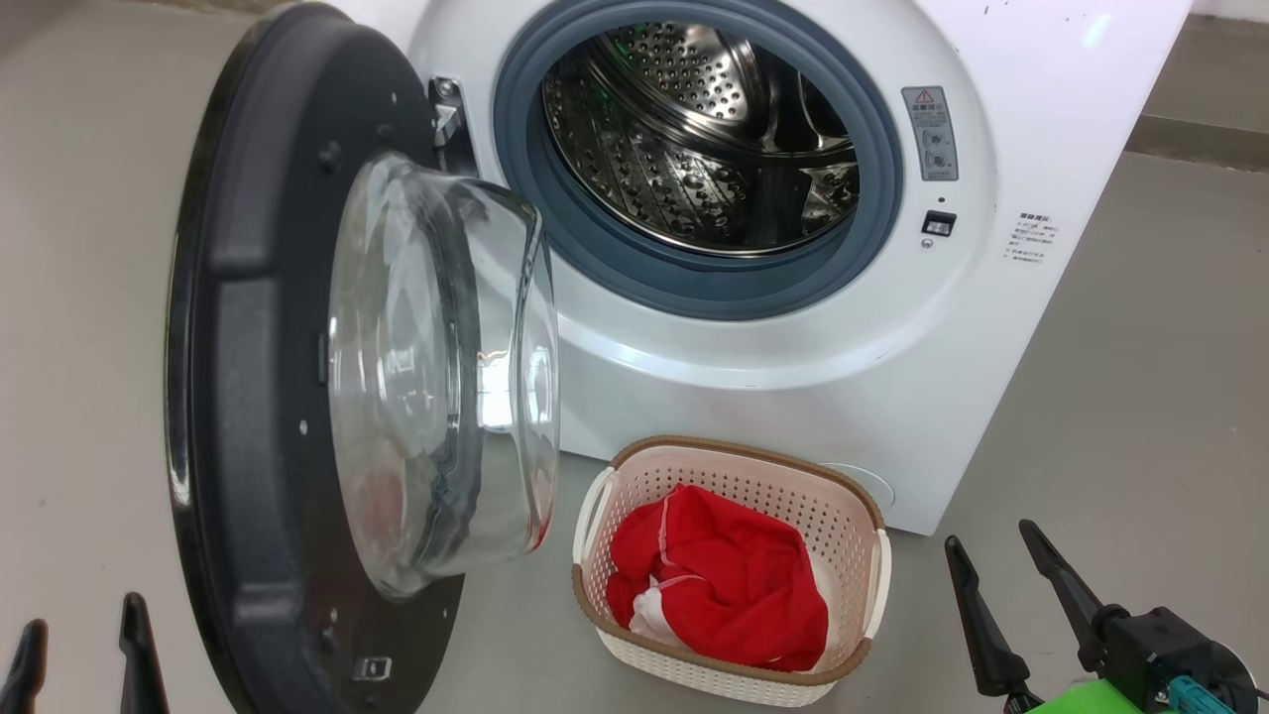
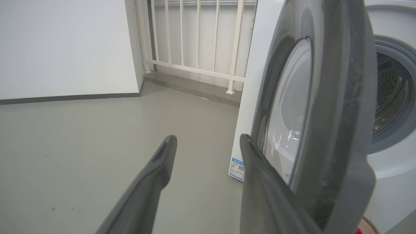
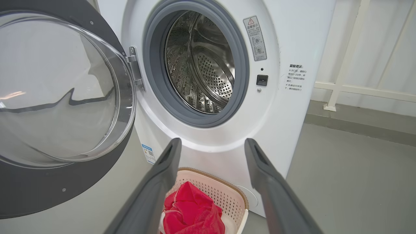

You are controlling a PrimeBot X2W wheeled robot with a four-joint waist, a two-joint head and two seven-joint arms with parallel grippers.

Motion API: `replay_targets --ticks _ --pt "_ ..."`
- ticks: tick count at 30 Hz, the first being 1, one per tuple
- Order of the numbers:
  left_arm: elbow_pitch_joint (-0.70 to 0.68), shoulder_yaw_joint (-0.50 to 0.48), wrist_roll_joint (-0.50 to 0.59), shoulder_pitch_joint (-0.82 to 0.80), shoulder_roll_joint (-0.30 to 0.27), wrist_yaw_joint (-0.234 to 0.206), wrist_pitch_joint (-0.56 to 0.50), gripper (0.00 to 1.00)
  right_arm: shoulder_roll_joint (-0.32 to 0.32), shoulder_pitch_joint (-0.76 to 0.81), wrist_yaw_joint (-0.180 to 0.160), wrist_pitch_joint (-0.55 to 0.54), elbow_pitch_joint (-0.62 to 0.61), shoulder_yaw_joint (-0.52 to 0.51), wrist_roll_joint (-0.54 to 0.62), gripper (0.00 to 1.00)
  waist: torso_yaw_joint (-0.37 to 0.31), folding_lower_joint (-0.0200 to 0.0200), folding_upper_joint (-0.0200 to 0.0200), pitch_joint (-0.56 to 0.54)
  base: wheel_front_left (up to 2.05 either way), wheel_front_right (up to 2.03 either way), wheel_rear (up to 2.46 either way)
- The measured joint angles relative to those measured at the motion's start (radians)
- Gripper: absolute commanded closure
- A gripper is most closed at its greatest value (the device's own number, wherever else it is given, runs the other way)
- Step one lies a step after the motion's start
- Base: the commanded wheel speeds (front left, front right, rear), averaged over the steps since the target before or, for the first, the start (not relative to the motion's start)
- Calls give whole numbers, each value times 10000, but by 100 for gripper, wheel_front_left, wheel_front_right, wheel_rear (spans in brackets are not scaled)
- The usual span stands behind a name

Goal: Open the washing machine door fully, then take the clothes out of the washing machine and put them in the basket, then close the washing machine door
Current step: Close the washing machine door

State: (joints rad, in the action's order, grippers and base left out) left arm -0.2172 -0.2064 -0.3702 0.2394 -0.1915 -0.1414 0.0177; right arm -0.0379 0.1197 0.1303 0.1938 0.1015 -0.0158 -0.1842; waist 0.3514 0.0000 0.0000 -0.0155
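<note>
Head view: found washing machine [image 1: 793, 397] with washing machine door [image 1: 248, 397] swung wide; red clothes [image 1: 724, 585] heaped in basket [image 1: 739, 474] on floor [image 1: 1140, 397], between left claw [image 1: 84, 615] and right claw [image 1: 991, 540], both spread, empty. Left wrist view: hovered just beside door rim. Right wrist view: aimed above basket.

Washer [image 1: 773, 387]: top cut by the frame edge. Print on its labels [image 1: 930, 133] is too small to read. Door [image 1: 248, 416], left of washer: lower rim cut off. Basket [image 1: 739, 452], before washer: walls hide the underside of the clothes [image 1: 724, 585].
</note>
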Motion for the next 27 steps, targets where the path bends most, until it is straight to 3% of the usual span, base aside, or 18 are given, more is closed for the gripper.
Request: replay_targets --ticks 6,7,8,10,11,18,24,27 --pt "-15 42 0 31 -4 -17 -46 0 0 0 0 0 2 0 0 0 3 -1 0 -5 0 0 0" --pt "-17 50 0 31 -4 -35 -58 8 0 0 0 0 2 2 0 0 3 0 0 -5 0 0 0" --pt "-23 58 0 31 -4 -35 -81 25 0 0 0 0 4 2 0 0 4 0 0 -2 0 0 0" --pt "-27 69 0 31 -6 -82 -86 83 0 0 0 0 6 2 0 0 4 0 0 1 0 0 0" --pt "-27 75 0 31 -10 -88 -88 100 0 0 0 0 8 0 0 0 5 0 0 0 0 0 0" --pt "-261 -82 -483 26 61 -73 -63 100 0 0 0 0 12 -8 0 0 49 0 0 -17 0 0 0" --pt "-704 -963 -2989 -398 650 500 111 100 0 -1 0 0 15 -17 -2 0 73 0 0 -36 0 0 0" --pt "-813 -1620 -4759 -860 882 855 82 100 2 -1 0 2 17 -19 -4 0 82 0 0 -25 0 0 0"
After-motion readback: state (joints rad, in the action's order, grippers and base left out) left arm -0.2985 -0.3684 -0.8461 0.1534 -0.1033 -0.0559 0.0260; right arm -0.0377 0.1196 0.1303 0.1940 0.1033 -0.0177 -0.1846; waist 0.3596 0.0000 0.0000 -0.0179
